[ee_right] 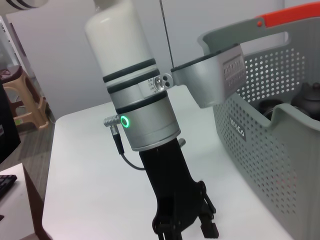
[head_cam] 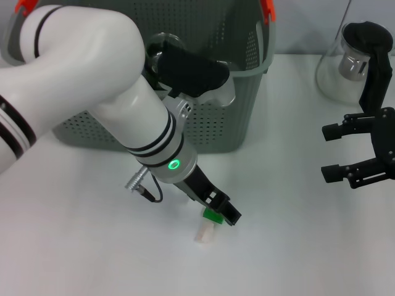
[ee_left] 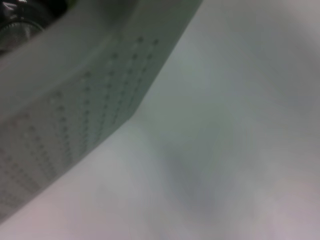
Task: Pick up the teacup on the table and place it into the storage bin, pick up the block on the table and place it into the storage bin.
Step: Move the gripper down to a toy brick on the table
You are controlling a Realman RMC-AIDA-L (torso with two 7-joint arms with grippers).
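Left gripper [head_cam: 217, 217] low over table [head_cam: 296, 246], just in front of storage bin [head_cam: 241, 123], fingers set around green top of block [head_cam: 213, 215]; they are open, not closed on it. Block stands on table, pale piece [head_cam: 203, 233] under green one, possibly stacked pair. Judged light, rigid, smooth plastic, liable to slip or part; grip flat opposite sides, low. Dark teacup-like shapes [ee_right: 270, 107] inside bin. Right gripper [head_cam: 358, 151] parked at right beside glass pitcher [head_cam: 349, 65], fingers spread.

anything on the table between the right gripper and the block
No, the head view shows bare white table between the right gripper and the block.
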